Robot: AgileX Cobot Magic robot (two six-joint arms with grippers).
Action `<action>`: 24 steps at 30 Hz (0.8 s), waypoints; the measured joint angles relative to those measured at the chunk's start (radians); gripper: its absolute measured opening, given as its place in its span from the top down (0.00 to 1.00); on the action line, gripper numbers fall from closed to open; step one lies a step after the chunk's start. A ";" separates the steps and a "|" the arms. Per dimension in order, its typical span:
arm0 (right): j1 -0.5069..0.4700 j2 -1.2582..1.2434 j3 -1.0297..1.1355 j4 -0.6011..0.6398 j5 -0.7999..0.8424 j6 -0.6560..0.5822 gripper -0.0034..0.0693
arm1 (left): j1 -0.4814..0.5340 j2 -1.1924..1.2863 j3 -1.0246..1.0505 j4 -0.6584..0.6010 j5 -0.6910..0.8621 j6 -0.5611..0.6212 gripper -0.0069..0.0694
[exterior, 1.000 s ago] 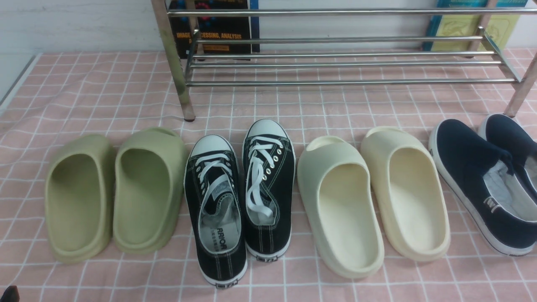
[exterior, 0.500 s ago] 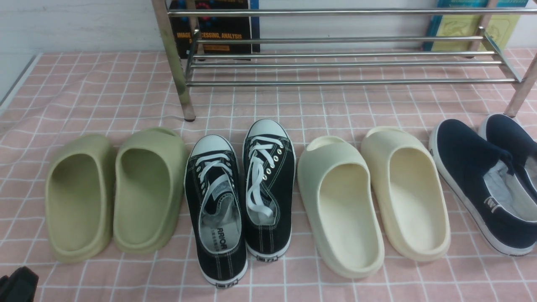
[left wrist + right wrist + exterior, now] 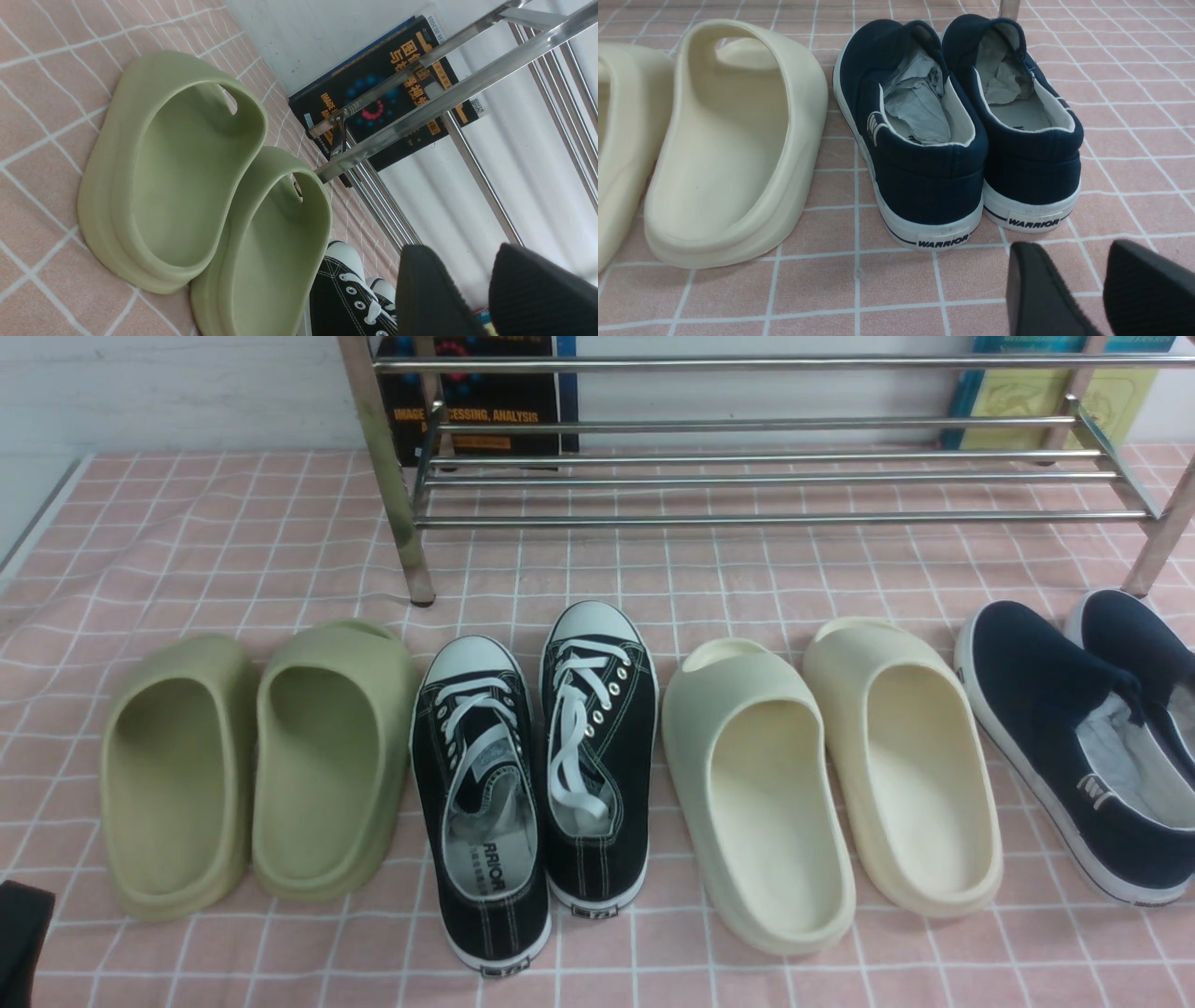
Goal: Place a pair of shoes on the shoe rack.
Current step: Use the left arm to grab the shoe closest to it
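The pair of black canvas sneakers stands side by side in the middle of the row, the left one (image 3: 481, 803) and the right one (image 3: 597, 765), toes toward the shoe rack (image 3: 775, 476) at the back. Their toe caps also show in the left wrist view (image 3: 348, 289). My left gripper (image 3: 460, 261) is open and empty, low at the front left corner (image 3: 19, 943), beside the olive slides. My right gripper (image 3: 1064, 259) is open and empty, just behind the heels of the navy slip-ons; it is out of the front view.
Olive-green slides (image 3: 252, 765) lie left of the sneakers, cream slides (image 3: 831, 775) right of them, navy slip-ons (image 3: 1083, 737) at the far right. Books (image 3: 476, 401) lean on the wall behind the rack. A pink checked cloth (image 3: 187, 551) covers the table.
My left gripper has come up into the front view's bottom left corner and shifted slightly. The shoes have not moved.
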 joint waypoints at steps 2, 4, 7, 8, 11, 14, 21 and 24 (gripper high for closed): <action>0.000 0.000 0.000 0.001 0.000 0.000 0.63 | 0.000 0.000 -0.017 0.008 0.033 0.023 0.59; 0.000 0.000 0.000 0.001 0.000 0.000 0.63 | 0.000 0.000 -0.052 0.029 0.075 0.062 0.60; 0.000 0.000 0.000 0.001 0.000 0.000 0.63 | 0.000 0.016 -0.236 0.158 0.253 0.168 0.70; 0.000 0.000 0.000 0.001 0.000 0.000 0.63 | 0.000 0.039 -0.297 0.218 0.316 0.181 0.73; 0.000 0.000 0.000 0.001 0.000 0.000 0.63 | -0.001 0.144 -0.418 0.358 0.461 0.175 0.85; 0.000 0.000 0.000 0.001 0.000 0.000 0.63 | -0.001 0.385 -0.632 0.598 0.764 0.132 0.91; 0.000 0.000 0.000 0.001 0.000 0.000 0.63 | -0.012 0.736 -0.868 0.744 1.059 0.188 0.86; 0.000 0.000 0.000 0.001 0.000 0.000 0.63 | -0.079 0.837 -0.920 0.706 1.079 0.247 0.76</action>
